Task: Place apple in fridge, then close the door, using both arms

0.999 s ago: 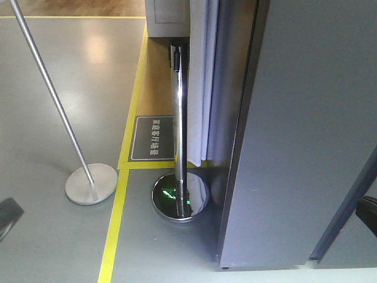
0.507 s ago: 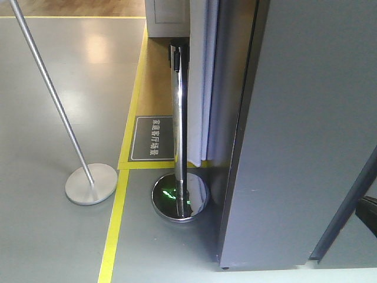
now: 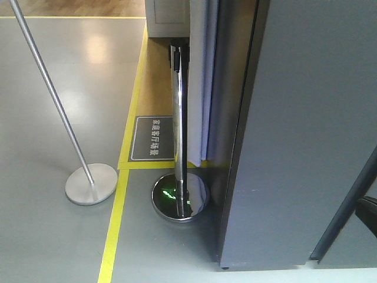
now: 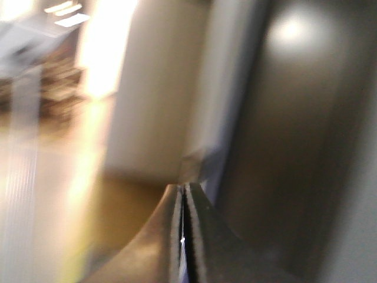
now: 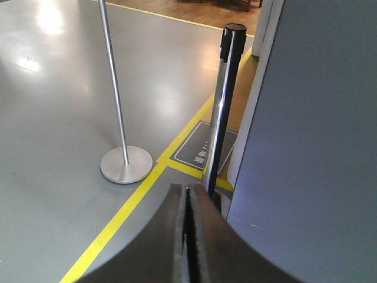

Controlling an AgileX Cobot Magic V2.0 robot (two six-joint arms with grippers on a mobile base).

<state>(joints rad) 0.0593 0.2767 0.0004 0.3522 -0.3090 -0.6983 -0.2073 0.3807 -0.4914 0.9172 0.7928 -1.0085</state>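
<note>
Although no brand name shows on it, the fridge (image 3: pixel 312 130) fills the right side of the front view as a plain dark grey wall standing on the grey floor (image 3: pixel 53 242), and the same grey side rises at the right of the right wrist view. Its door (image 3: pixel 232 82) appears as a dark grey panel just left of that wall, with a pale edge beside it; whether it is fully closed cannot be told from these views. The apple is not visible in any view. Yellow tape lines (image 3: pixel 118 212) run across the floor and frame a dark floor sign (image 3: pixel 154 138) with white characters, too small to read with certainty. A chrome stanchion post (image 3: pixel 178 118) with a black cap stands on a mirrored round base just beside the fridge, between the sign and the door. A second, thinner matte post (image 3: pixel 53 100) leans across the left, set on a flat grey disc well apart from the fridge. A dark arm part (image 3: pixel 368 215) peeks in at the right edge. The right gripper (image 5: pixel 187 200) has its fingers pressed together on nothing, pointing toward the chrome post. The left gripper (image 4: pixel 182 200) likewise shows fingers pressed together, in a heavily blurred view of dark and pale upright surfaces.
</note>
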